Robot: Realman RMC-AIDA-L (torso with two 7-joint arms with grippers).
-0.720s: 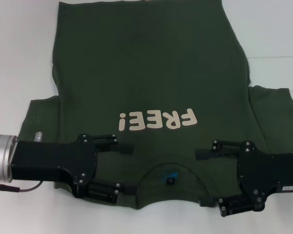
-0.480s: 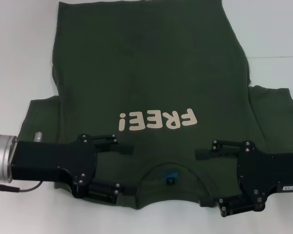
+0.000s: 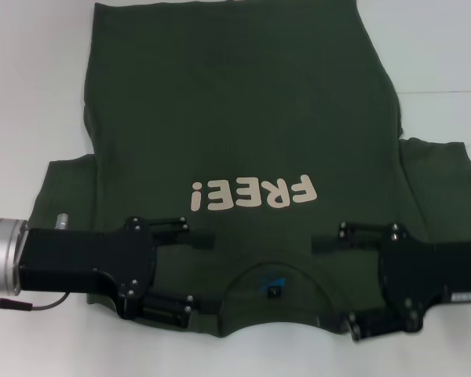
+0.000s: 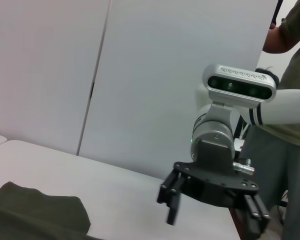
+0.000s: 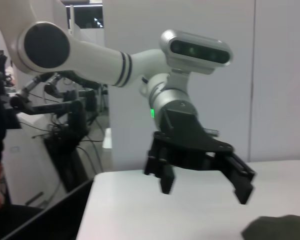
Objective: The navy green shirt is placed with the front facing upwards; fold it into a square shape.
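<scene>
Near the tabletop's (image 3: 31, 94) front edge, both open-fingered grippers, left (image 3: 196, 273) and right (image 3: 330, 283), flank the unfolded navy green shirt's (image 3: 243, 118) collar; folding remains.

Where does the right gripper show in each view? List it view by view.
Head view: right gripper, lower right, open over the shirt beside the collar.
Left wrist view: facing the camera, beyond the shirt's edge.
Right wrist view: absent; that is the left gripper.
Shared landmark: the shirt.

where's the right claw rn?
In the head view, the right claw hovers open over the navy green shirt at the robot's right shoulder, beside the collar, below the "FREE!" lettering.
</scene>
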